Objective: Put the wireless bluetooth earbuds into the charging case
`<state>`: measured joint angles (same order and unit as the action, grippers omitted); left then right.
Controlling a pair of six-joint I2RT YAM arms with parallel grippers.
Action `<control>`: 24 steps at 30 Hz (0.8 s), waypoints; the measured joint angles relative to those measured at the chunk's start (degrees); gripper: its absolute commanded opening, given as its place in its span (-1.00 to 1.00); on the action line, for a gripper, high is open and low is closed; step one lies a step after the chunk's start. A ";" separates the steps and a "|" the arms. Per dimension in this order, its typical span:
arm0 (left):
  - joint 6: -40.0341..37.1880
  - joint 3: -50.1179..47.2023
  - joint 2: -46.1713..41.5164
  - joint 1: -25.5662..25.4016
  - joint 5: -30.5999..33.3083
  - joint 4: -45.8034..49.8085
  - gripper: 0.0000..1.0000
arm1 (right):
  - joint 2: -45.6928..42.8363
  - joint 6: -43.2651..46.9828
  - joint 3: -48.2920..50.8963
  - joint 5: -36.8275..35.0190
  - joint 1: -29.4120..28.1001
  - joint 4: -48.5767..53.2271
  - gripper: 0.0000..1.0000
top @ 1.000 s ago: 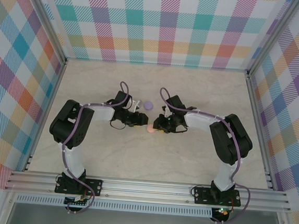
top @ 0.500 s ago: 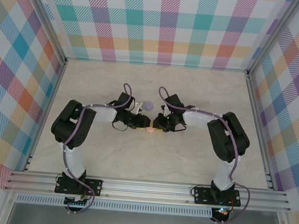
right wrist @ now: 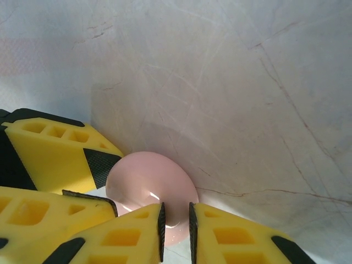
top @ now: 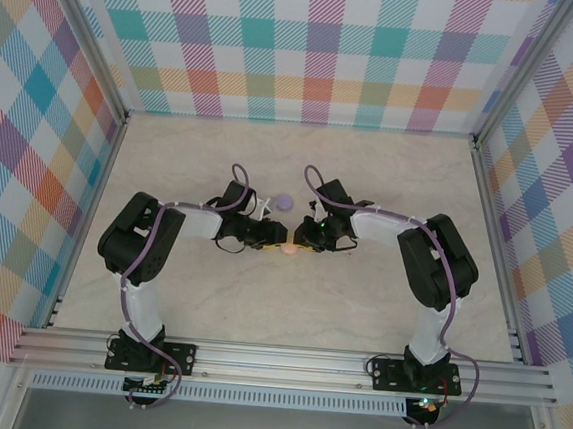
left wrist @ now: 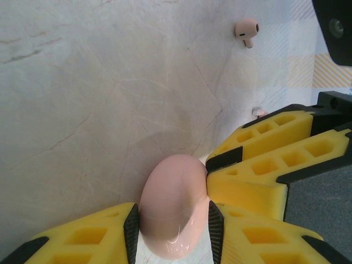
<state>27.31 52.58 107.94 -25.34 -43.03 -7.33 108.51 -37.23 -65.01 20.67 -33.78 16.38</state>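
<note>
Left wrist: my left claw [left wrist: 173,223] is clasping a glossy pale-pink rounded case [left wrist: 173,192]. My right claw [right wrist: 175,215] is pinching its rim.

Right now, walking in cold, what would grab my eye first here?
Over the middle of the table, the left gripper and right gripper both pinch one glossy pink case. A tiny pale pink earbud lies loose nearby, and a round purple case sits farther back.
</note>
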 measured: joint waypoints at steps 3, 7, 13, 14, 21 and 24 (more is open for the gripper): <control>1.18 -0.37 0.00 0.02 0.07 -0.96 -0.25 | 0.00 0.00 0.00 0.00 0.00 -0.02 -0.61; 1.81 -0.39 0.00 0.02 0.22 -1.05 -0.25 | 0.00 0.00 0.00 0.00 0.00 -0.07 -0.61; 2.29 -0.46 0.00 0.02 0.09 -1.27 -0.27 | 0.00 0.00 0.00 -0.07 0.00 -0.07 -0.61; 2.32 -0.48 0.00 0.02 0.02 -1.27 -0.27 | 0.00 0.00 0.00 -0.07 0.00 -0.07 -0.61; 2.75 -0.61 0.02 -0.04 -0.04 -1.27 -0.29 | 0.00 0.00 0.00 -0.17 0.00 -0.11 -0.61; 2.91 -0.61 0.04 -0.09 -0.04 -1.25 -0.29 | 0.00 0.00 0.00 -0.15 0.00 -0.11 -0.61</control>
<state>30.22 51.96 107.98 -25.43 -43.07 -8.58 108.51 -37.23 -65.01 20.51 -33.78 16.27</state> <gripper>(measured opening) 0.356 0.195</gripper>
